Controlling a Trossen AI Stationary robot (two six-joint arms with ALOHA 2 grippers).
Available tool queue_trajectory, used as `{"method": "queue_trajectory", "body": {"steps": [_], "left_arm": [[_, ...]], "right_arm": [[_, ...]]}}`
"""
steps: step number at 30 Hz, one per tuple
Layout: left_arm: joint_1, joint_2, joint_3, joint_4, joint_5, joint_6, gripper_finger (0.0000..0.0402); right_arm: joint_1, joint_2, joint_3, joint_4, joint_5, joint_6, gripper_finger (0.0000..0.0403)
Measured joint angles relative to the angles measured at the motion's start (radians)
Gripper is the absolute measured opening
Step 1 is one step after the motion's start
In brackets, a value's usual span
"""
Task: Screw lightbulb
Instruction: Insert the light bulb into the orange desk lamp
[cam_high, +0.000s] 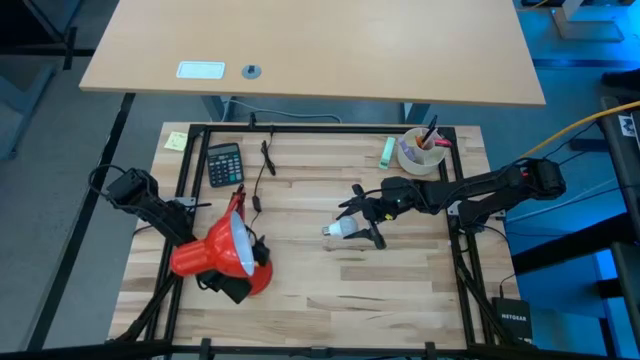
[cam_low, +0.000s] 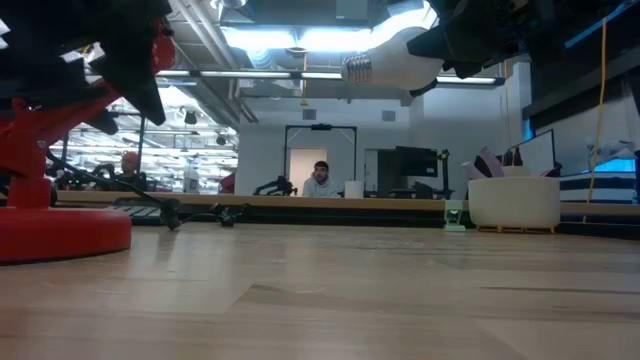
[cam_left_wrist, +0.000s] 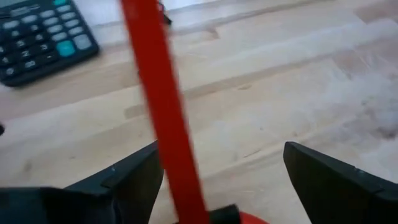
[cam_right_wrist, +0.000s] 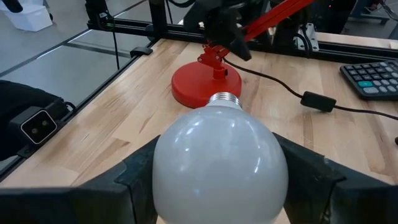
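Pinched between our right gripper's (cam_right_wrist: 214, 180) two dark fingers (cam_right_wrist: 134, 171) is the lightbulb (cam_right_wrist: 217, 158), glass end in the grip and silvery screw base pointing outward toward the red lamp (cam_high: 225, 250). From above we see the right gripper (cam_high: 362, 222) near the middle of the wooden table (cam_high: 400, 300), with the lightbulb (cam_high: 335, 231) held clear of the boards; the low view confirms this, showing the lightbulb (cam_low: 395, 58) well above the surface. Our left gripper (cam_left_wrist: 217, 180) has its fingers spread to either side of the lamp's red arm (cam_left_wrist: 165, 118), and we cannot tell whether they actually touch it; in the high view it sits at the lamp, on the table's left. A calculator (cam_high: 224, 163) lies beyond the lamp, and a white cup (cam_high: 421, 153) stands at the far right corner. We judge the step in hand to be closing the left gripper on the lamp's arm while the right holds the bulb still, well apart from the lamp. Next we need to line the threaded base up with the socket inside the shade, which we cannot see from here, then turn it in while the left gripper steadies the lamp
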Motion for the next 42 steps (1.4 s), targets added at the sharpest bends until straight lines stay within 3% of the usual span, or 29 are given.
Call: {"method": "queue_trajectory", "body": {"steps": [8,23,42], "left_arm": [[0.003,0.0,0.0,0.201,-0.007,0.289,0.0267],[0.11,0.0,0.0,0.451,-0.025,0.587,0.0263],[0.124,0.0,0.001,0.43,0.049,0.64,0.0276]], "right_arm": [[0.0,0.0,0.0,0.0,0.0,0.0,0.0251],[0.0,0.0,0.0,0.0,0.0,-0.001,0.0251],[0.0,0.0,0.0,0.0,0.0,-0.001,0.0251]]}}
